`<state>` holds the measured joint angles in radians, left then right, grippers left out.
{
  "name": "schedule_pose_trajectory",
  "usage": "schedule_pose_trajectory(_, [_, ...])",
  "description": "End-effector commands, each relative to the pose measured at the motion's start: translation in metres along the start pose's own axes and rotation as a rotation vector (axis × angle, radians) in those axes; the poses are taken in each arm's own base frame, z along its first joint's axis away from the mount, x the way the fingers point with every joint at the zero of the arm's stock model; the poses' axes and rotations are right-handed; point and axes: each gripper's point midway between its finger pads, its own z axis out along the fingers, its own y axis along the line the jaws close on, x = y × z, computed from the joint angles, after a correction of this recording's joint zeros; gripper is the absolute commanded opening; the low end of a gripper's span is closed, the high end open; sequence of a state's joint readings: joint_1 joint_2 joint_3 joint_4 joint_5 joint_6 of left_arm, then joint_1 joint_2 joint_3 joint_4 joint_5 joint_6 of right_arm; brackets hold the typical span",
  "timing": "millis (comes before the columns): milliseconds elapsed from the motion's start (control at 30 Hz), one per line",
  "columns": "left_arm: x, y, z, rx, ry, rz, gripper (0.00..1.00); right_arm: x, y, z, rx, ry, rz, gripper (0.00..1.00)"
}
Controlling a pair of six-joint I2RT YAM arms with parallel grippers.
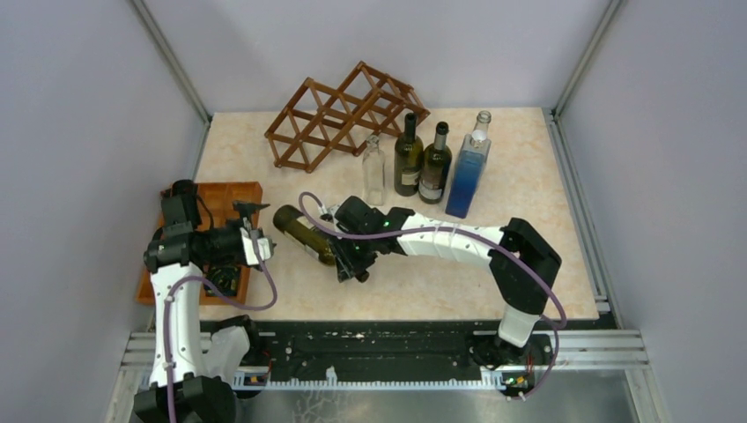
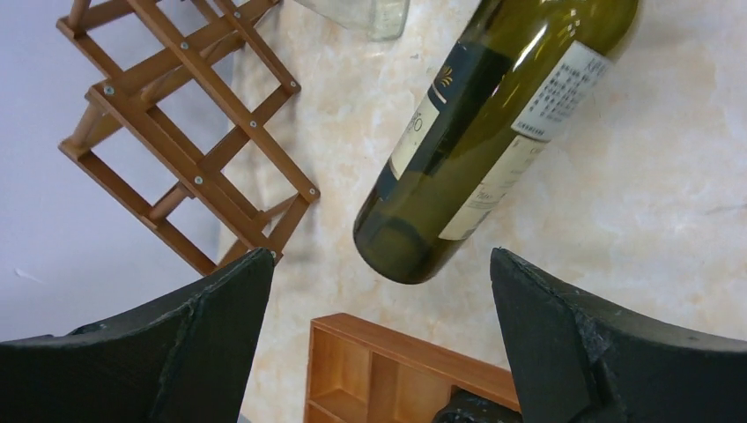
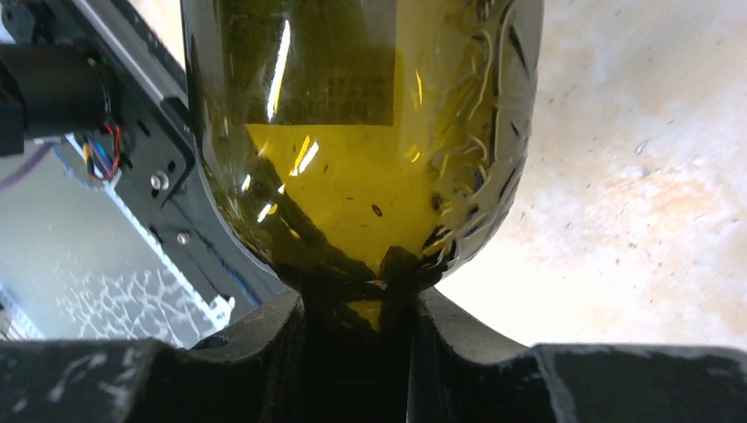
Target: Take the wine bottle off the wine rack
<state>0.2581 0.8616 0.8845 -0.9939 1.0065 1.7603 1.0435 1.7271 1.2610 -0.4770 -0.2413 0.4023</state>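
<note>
right gripper: pinching narrow on the neck of the wine bottle
wine bottle: lying near-flat over the table, already off the wine rack, well apart on its near side
long axis: base pointing at the left gripper, neck pointing at the right gripper
left gripper: hanging wide, holding nothing, near the base
table contact: not showing
likely next: right arm handing it to the left gripper
</note>
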Motion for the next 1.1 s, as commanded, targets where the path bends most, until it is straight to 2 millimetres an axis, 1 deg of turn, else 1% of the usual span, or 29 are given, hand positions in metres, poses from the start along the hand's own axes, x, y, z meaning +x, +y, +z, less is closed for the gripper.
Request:
schedule_pose_trajectory(0, [-0.006,-0.025,0.004,0.073,-0.043,0.220,0.99,-0.067,0.064,-0.058,-0.160,-0.234,-0.172,0.00])
schedule_pose_trajectory(133, [0.000,-0.051,0.002,0.167,-0.017,0.276,0.99,-0.074,0.077,-0.063,-0.185,-0.250,-0.186,0.00])
schedule_pose_trajectory(333, [0.001,-0.059,0.003,0.173,-0.011,0.269,0.99,-0.080,0.103,-0.064,-0.233,-0.252,-0.215,0.00])
schedule_pose_trajectory(400, [0.003,-0.057,0.003,0.166,-0.005,0.266,0.99,-0.082,0.111,-0.065,-0.256,-0.250,-0.223,0.00])
schedule_pose_trajectory(500, [0.008,-0.045,0.005,0.122,0.012,0.287,0.99,-0.083,0.118,-0.066,-0.270,-0.243,-0.231,0.00])
schedule_pose_trajectory(633, [0.009,-0.039,0.005,0.106,0.016,0.325,0.99,-0.081,0.127,-0.065,-0.284,-0.229,-0.251,0.00])
schedule_pose_trajectory(800, [0.003,-0.029,0.006,0.055,-0.006,0.358,0.99,-0.075,0.130,-0.059,-0.292,-0.200,-0.260,0.00])
schedule_pose_trajectory(933, [0.003,-0.027,0.007,0.045,-0.010,0.370,0.99,-0.074,0.133,-0.058,-0.297,-0.194,-0.264,0.00])
schedule_pose_trajectory(1067, [0.010,-0.031,0.009,0.066,0.010,0.368,0.99,-0.076,0.138,-0.064,-0.310,-0.207,-0.278,0.00])
